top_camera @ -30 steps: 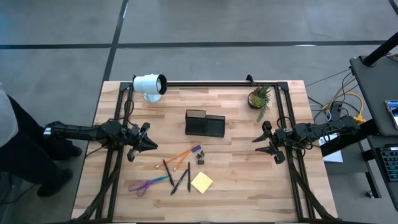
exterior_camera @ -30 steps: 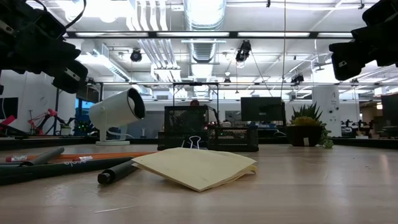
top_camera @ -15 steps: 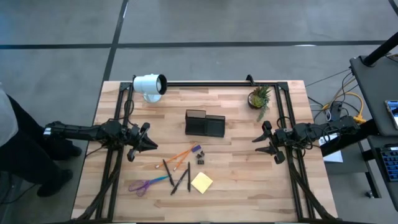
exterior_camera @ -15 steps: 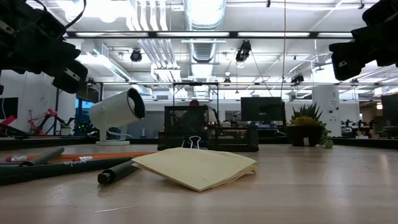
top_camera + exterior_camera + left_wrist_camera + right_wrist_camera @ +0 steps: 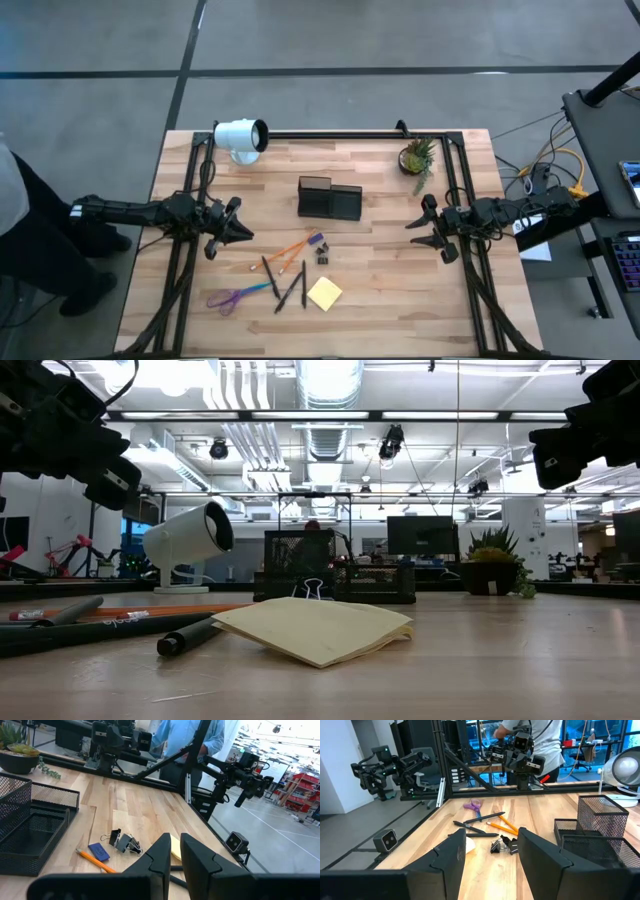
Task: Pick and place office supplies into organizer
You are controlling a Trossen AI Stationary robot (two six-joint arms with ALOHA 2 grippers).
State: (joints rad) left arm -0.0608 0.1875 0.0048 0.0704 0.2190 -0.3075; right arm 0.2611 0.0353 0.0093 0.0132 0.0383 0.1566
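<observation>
On the wooden table: one black wire-mesh organizer, one white cylindrical lamp, one small green potted plant. Loose supplies: one square yellow sticky-note pad, one pair of purple-and-blue-handled scissors, two thin orange pencils, three slim black pens, two small dark binder clips, one small blue eraser-like block.

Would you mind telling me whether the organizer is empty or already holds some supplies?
Empty: the organizer shows bare mesh trays, and the pens, scissors and sticky pad lie on the table.
</observation>
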